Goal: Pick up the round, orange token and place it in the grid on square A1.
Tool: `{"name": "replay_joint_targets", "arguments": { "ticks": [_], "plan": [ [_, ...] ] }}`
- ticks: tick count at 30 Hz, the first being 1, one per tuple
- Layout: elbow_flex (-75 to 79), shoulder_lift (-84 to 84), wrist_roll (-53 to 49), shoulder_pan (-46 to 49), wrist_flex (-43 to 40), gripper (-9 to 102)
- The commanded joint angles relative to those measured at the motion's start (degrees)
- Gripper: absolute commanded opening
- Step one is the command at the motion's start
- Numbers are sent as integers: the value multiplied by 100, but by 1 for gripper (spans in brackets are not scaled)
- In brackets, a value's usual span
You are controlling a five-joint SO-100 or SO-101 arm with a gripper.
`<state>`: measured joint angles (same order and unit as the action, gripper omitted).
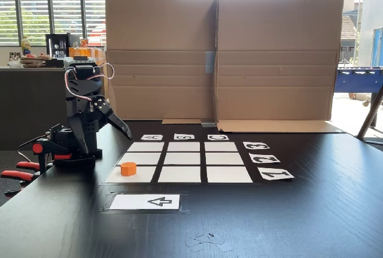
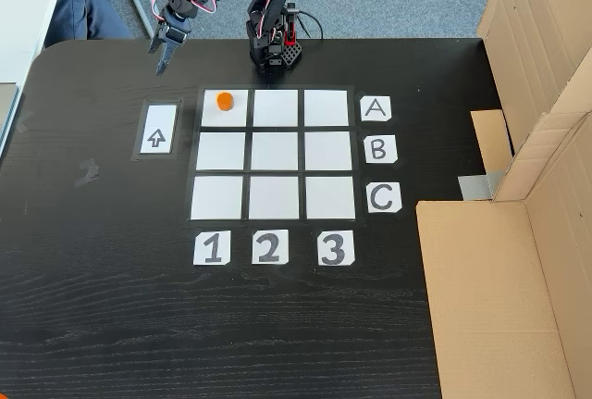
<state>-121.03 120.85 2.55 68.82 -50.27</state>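
Observation:
The orange token [image 1: 128, 169] [image 2: 224, 100] lies flat on square A1 [image 1: 139, 176] [image 2: 237, 114], the corner cell of the grid [image 1: 184, 158] [image 2: 274, 154] in line with the "A" card [image 2: 374, 108] and the "1" card [image 2: 211, 248]. It sits toward that cell's edge on the arm's side. My gripper [image 1: 127, 133] [image 2: 159, 68] hangs in the air apart from the token, off the grid's edge on the arm's side. Its fingers are open with nothing between them. The other cells are bare.
A white arrow card [image 1: 145, 202] [image 2: 156, 130] lies beside the grid near A1. The arm's base [image 1: 72, 144] [image 2: 273, 52] is clamped at the table edge with red clamps [image 1: 18, 174]. A cardboard wall [image 1: 221, 60] [image 2: 527, 186] borders the far side. A person's leg [image 2: 83, 1] is nearby.

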Motion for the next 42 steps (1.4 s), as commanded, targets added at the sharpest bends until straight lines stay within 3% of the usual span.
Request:
{"name": "replay_joint_targets", "arguments": {
  "ticks": [1, 9, 22, 33, 42],
  "plan": [
    [352, 466, -26, 422, -105, 43],
    [510, 1591, -26, 1090, -1072, 39],
    [378, 3832, -334, 2004, -3771, 29],
    [-1485, 4746, -492, 2505, -3709, 25],
    [-3234, 5212, -519, 2558, -2918, 24]
  ]
}}
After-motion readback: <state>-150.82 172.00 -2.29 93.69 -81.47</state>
